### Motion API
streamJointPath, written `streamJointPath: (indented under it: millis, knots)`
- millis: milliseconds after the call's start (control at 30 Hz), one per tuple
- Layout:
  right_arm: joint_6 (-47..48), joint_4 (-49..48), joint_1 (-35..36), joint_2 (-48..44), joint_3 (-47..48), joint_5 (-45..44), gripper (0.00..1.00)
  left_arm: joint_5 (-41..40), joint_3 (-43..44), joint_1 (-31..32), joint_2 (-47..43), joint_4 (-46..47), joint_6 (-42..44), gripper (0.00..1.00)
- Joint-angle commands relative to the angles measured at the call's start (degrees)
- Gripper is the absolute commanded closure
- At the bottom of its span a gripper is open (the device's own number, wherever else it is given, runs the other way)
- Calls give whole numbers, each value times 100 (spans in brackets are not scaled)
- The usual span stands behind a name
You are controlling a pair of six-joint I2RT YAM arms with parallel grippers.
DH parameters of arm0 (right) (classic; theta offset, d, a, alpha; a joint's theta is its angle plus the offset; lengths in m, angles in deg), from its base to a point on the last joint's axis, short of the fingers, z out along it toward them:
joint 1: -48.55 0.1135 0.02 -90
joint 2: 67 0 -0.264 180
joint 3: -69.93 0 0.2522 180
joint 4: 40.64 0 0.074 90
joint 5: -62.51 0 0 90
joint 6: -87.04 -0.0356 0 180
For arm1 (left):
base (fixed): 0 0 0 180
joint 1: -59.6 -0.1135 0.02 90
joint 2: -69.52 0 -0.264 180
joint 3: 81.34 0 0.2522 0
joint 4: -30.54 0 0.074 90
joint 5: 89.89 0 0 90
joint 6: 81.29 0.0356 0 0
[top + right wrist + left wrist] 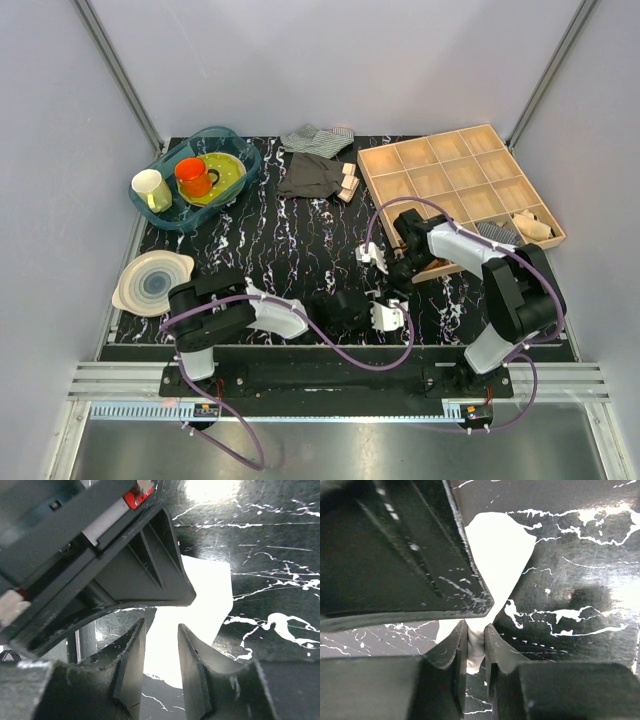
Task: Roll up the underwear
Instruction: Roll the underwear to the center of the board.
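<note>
The left gripper [475,630] has its two hard black fingers pressed close on a thin fold of the underwear [500,555], pinching it. The cloth is white, soft and smooth, and it spreads out from the fingers into a pointed shape.

The right gripper [160,628] has its two fingers apart. The white cloth lies flat under the gap, and this gripper pinches nothing.

Each wrist view shows the other gripper as a big dark shape close over the cloth.

The underwear lies on the table [290,240], which is shiny black with white cracks. It is close to the near edge, a little right of the middle.

In the top view the two grippers meet there and hide the cloth. Only that view shows one wooden tray [432,182] of square boxes at the far right corner. It also shows one clear blue tub [218,133] at the far left corner.
</note>
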Motion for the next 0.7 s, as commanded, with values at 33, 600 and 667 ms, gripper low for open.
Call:
streamJointPath:
  millis: [33,600,667]
  knots:
    - [-451,116,-65,-340,325,20,56,302,-53,-67,339,-545,-250,86]
    - [-1463,-437,-57,653,369,-903,25,346,88,-129,445,-659,-346,86]
    - [-1542,-507,-65,679,377,-938,28,363,114,-137,454,-685,-355,86]
